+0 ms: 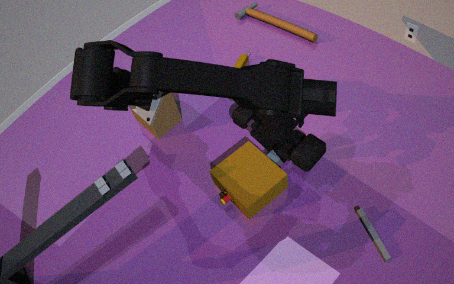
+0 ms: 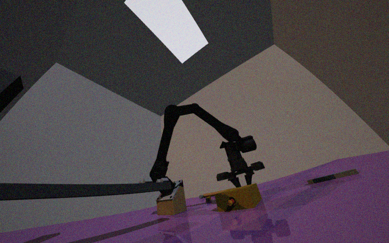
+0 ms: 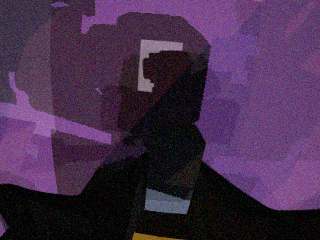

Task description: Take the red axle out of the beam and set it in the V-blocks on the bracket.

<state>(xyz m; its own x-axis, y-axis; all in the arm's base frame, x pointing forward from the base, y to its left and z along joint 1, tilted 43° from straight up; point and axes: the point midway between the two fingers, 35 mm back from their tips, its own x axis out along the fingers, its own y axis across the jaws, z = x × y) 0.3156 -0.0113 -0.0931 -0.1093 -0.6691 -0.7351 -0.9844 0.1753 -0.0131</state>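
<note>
Nearest in exterior view: dark grey bracket (image 1: 68, 217) (image 2: 85, 191), a long bar coming in from the left, raised over the worktop (image 1: 187, 244) (image 2: 324, 209). Two pale V-blocks (image 1: 101, 186) sit near its free end, no axle in them. Next, yellow beam (image 1: 250, 176) (image 2: 240, 197) (image 3: 159, 237), block-shaped, on the worktop. Red axle (image 1: 226, 199) (image 2: 231, 201) is in its bore, short stub out, yellow tip first. Tip points lower left in top view, roughly toward the camera in exterior. Long axis runs lower left to upper right in top view, through the beam, roughly along the bracket's length. Rest of the axle hidden inside. Gripper (image 1: 279, 155) (image 2: 243, 185) (image 3: 170, 160) is at the beam's opposite side, pointing down, clamped on a blue-grey block (image 1: 274, 158) (image 3: 167, 201). Block is right beside the beam; can't tell if touching. Wooden wedge (image 1: 168, 115) (image 2: 171, 206) with a grey top plate stands off to the left in exterior, well apart from the beam. Flat bar (image 1: 373, 234) (image 2: 332, 176) lies on the other side. Yellow-handled tool (image 1: 241, 61), part under the arm (image 1: 200, 78) (image 2: 212, 120) in top view, thin shaft pointing up-right. Farther out, hammer (image 1: 281, 25), wooden handle, head at upper left in top view.
</note>
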